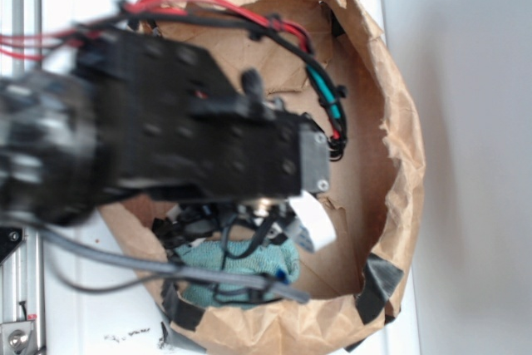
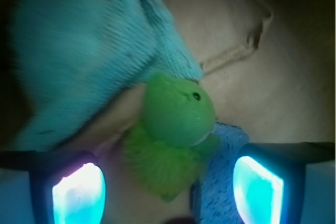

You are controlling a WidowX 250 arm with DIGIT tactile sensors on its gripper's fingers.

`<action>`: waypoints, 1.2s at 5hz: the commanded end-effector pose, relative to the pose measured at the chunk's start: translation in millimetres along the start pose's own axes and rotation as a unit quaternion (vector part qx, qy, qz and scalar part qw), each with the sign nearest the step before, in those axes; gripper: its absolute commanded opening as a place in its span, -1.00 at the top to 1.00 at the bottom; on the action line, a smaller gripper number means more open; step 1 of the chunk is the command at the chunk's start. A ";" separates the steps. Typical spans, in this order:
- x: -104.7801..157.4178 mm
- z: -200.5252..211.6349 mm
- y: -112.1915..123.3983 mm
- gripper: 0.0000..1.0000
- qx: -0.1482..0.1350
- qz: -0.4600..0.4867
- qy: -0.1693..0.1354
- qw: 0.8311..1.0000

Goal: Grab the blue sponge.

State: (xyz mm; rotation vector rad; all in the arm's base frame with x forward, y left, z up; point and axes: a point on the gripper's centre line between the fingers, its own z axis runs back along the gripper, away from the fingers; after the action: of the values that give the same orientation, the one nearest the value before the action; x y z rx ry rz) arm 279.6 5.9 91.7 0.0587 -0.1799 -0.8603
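1. The gripper (image 2: pixel 168 184) stands wide open and holds nothing; in the wrist view its two glowing fingers (image 2: pixel 79 192) frame the bottom edge with a broad gap between them

2. The blue sponge (image 2: pixel 220 182) lies low in that gap, toward the right-hand finger and just beside its inner face; whether it touches the finger I cannot tell

3. Only part of the sponge shows: a porous blue strip running from near the toy's side down to the lower edge, so its long axis seems to run roughly along the fingers rather than across the gap, though that is a judgement from a partial view

4. The green plush toy (image 2: pixel 173 129) sits in the middle of the gap, overlapping the sponge's left edge and lying between it and the left-hand finger; this is the main obstacle, since closing as placed would likely catch the toy along with the sponge

5. The teal-green cloth (image 2: pixel 89 56) spreads farther ahead and to the left, touching the toy, clear of the fingers

6. In the exterior view the arm hangs over a brown paper bag (image 1: pixel 391 147), with the cloth visible beneath it; the sponge cannot be made out with certainty there

7. The coming move probably calls for a shift toward the right-hand side before closing
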 end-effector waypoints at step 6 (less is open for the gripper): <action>-25.6 -25.9 36.0 -1.00 0.041 0.043 0.042 0.997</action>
State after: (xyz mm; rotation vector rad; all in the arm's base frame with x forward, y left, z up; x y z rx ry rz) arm 292.3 51.0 55.9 0.1437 -0.1102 -0.7679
